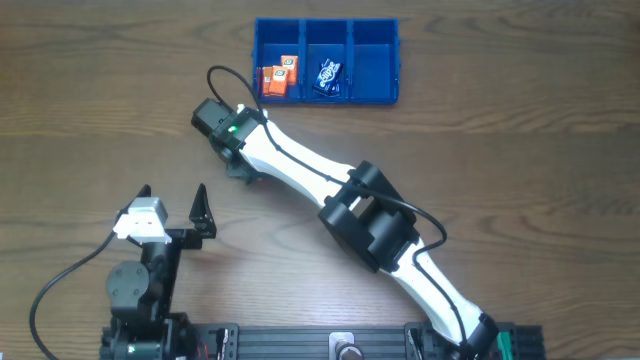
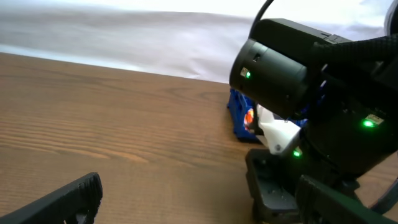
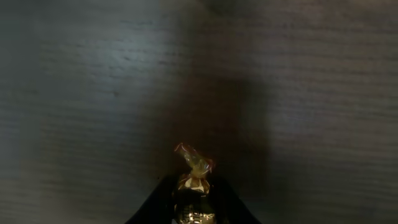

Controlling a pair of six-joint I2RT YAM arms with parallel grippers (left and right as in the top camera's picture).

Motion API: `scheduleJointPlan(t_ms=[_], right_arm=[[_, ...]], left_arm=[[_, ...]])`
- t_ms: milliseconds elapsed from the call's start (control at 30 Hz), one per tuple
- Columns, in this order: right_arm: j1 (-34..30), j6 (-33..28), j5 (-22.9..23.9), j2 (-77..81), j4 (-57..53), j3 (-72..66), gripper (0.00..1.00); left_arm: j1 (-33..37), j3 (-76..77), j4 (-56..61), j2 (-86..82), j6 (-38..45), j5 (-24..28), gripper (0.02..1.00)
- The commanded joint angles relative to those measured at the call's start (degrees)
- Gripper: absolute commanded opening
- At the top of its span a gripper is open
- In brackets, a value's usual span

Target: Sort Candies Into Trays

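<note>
Gold foil-wrapped candy (image 3: 194,182) sits clamped between the right gripper (image 3: 194,210) fingers, twisted end sticking out, over the wooden table (image 1: 520,150), near the blue plastic three-compartment tray (image 1: 326,101) but not over it. Tray's left compartment holds orange wrapped candies (image 1: 280,79), the middle one a blue wrapped candy (image 1: 329,76), and the right one shows bare blue. Left gripper (image 1: 174,200) is spread wide, holding nothing, near its base. Judgement: sorting mostly done; the gold candy's drop is left, probably onto the bare table.

Even light (right wrist view dim)
</note>
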Motion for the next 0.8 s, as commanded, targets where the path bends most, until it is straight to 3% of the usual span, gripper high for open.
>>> scheduleJointPlan(t_ms=[33,167,333,467,633,700,800], right_arm=[[-3.69,-7.04,5.18,-13.49,-3.80,0.04,0.152],[-12.90,-13.75,10.23,-24.63,-4.28,0.04,0.152],[-26.67,-22.86,10.12,-23.58,3.72,-0.02,0.156],[-30.91,-25.53,7.63,-18.51,8.24,-0.02,0.161],[-31.69,-25.24,6.86,-13.09,10.10,-0.02,0.196],[-31.71,-25.29,6.43,-11.91,10.49,-0.07,0.308],[-31.43,-25.31,6.23,-12.04,10.99,-0.09,0.617]], left_arm=[[0.35,-1.27,-1.64,-0.33,0.83,1.03,0.998],[0.35,-1.27,-1.64,-0.33,0.83,1.03,0.998],[0.35,-1.27,-1.64,-0.33,0.83,1.03,0.998],[0.35,-1.27,-1.64,-0.33,0.83,1.03,0.998],[0.35,-1.27,-1.64,-0.33,0.83,1.03,0.998],[0.35,-1.27,-1.64,-0.33,0.83,1.03,0.998],[0.35,-1.27,-1.64,-0.33,0.83,1.03,0.996]])
